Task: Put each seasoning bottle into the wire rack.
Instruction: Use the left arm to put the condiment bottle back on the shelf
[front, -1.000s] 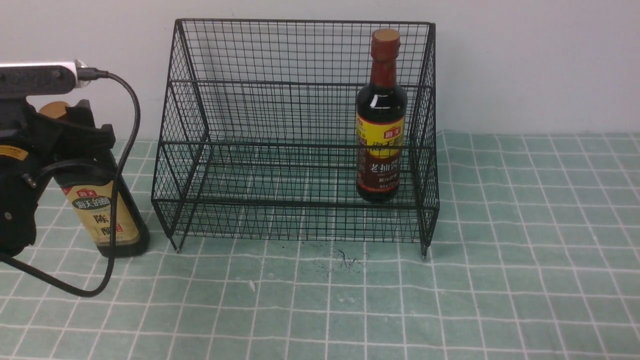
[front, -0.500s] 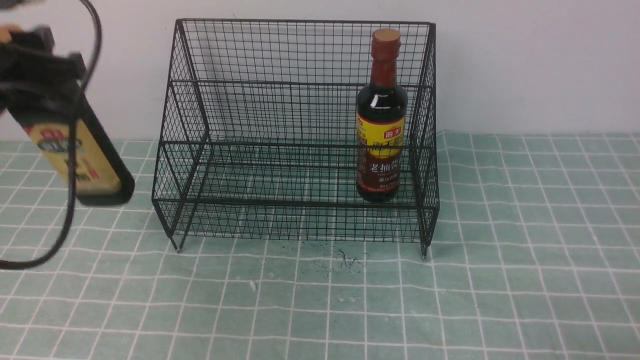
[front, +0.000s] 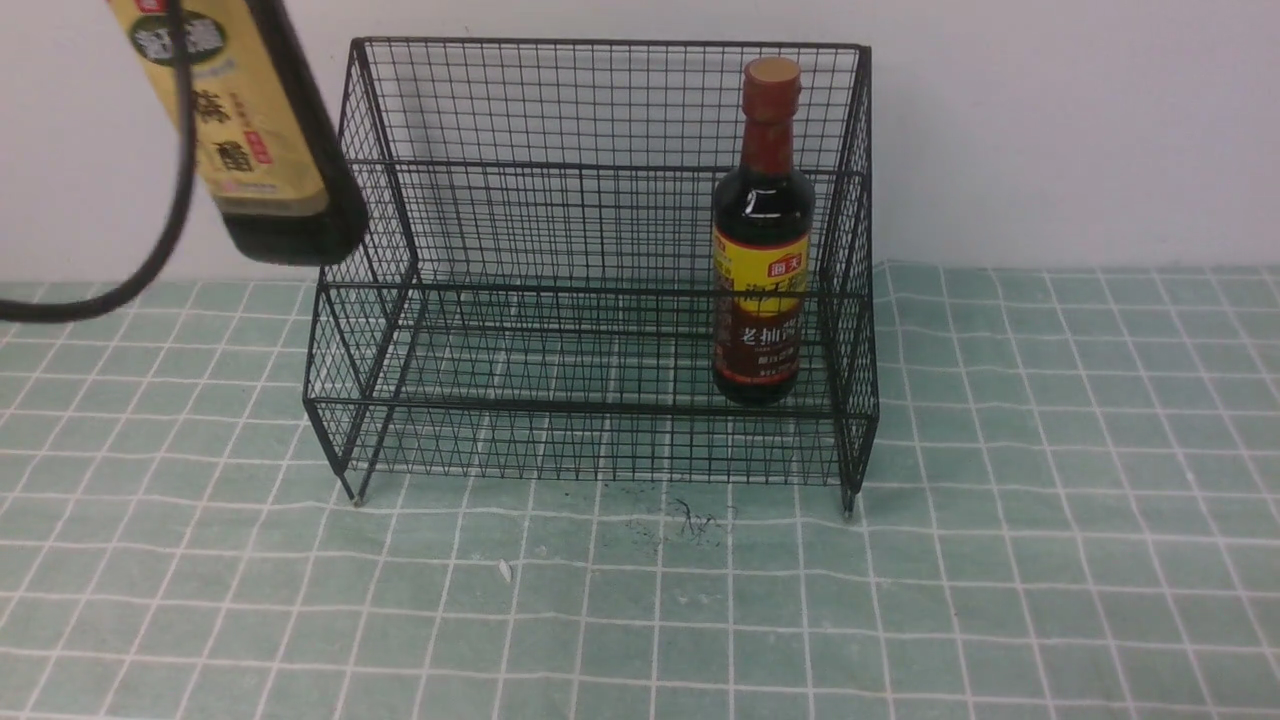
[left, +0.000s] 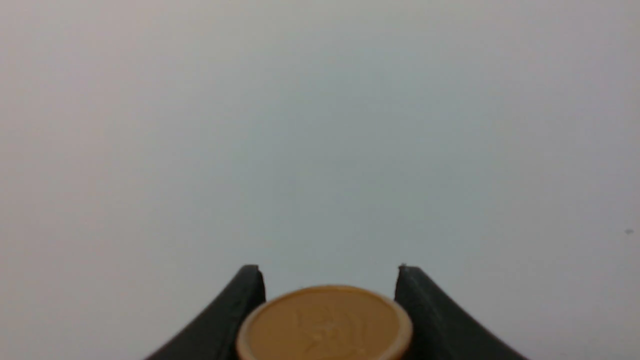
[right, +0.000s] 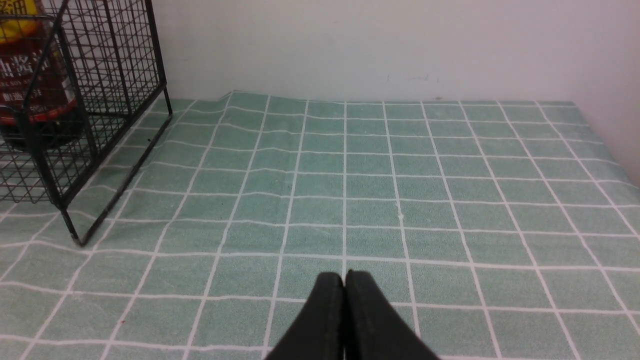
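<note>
Foreground: the right gripper (right: 344, 300) sits pinched shut over the checked cloth (right: 450, 175). Upper left, the left gripper (left: 327, 272) clamps the tilted squarish bottle (front: 265, 150) aloft beside the wire rack (front: 600, 100). It is best righted and carried clear of the side wires before lowering, away from the round bottle (front: 762, 290) inside, centre right.

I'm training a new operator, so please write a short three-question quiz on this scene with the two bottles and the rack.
1. True or false: the round bottle stands inside the rack.
2. What does the left pincer hold? A) the round bottle B) the square bottle C) nothing
3. In one word: is the square bottle upright or tilted?

Key:
1. True. It stands at the rack's right end.
2. B.
3. Tilted. It is in the air beside the rack's left side.
</note>
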